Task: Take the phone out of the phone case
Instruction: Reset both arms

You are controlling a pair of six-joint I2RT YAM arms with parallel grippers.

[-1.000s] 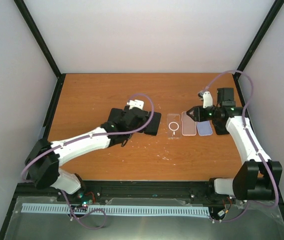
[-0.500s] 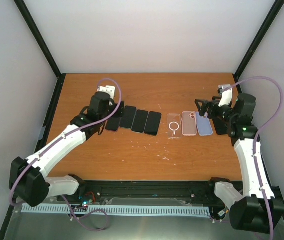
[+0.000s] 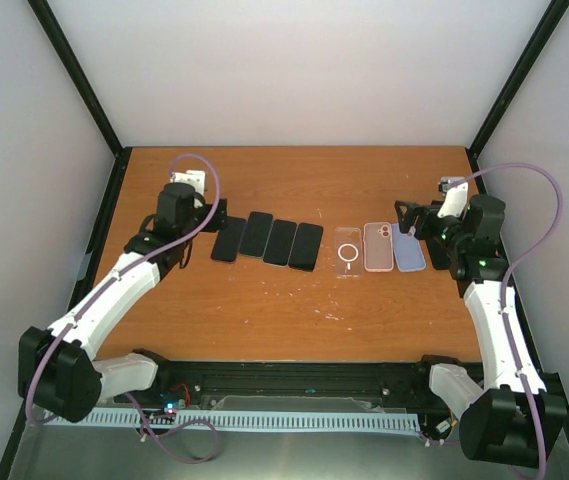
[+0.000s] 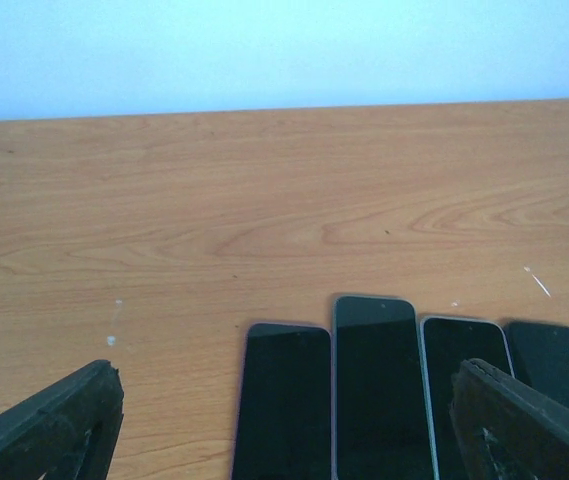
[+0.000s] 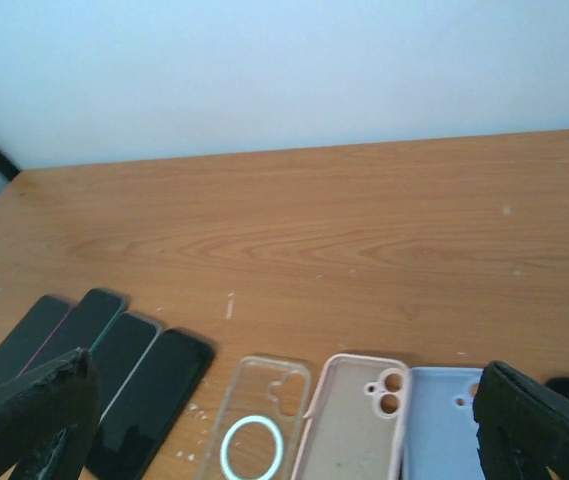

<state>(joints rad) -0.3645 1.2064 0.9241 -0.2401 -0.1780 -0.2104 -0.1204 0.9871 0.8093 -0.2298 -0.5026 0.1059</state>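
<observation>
The table [image 3: 294, 180] is orange-brown with a wavy wood grain and a few pale flecks. The phones [image 3: 281, 241], four of them, are glossy black. The clear case [image 3: 348, 250] carries a white ring, the pink case [image 3: 378, 247] is pale, and the blue case [image 3: 409, 253] is light, almost lilac.

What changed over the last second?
The left tool pulled back to the left, off the phones, uncovering all four. The right tool backed off to the right, away from the cases. Both are open and hold nothing. The cases and the rightmost phone lie where they did.
</observation>
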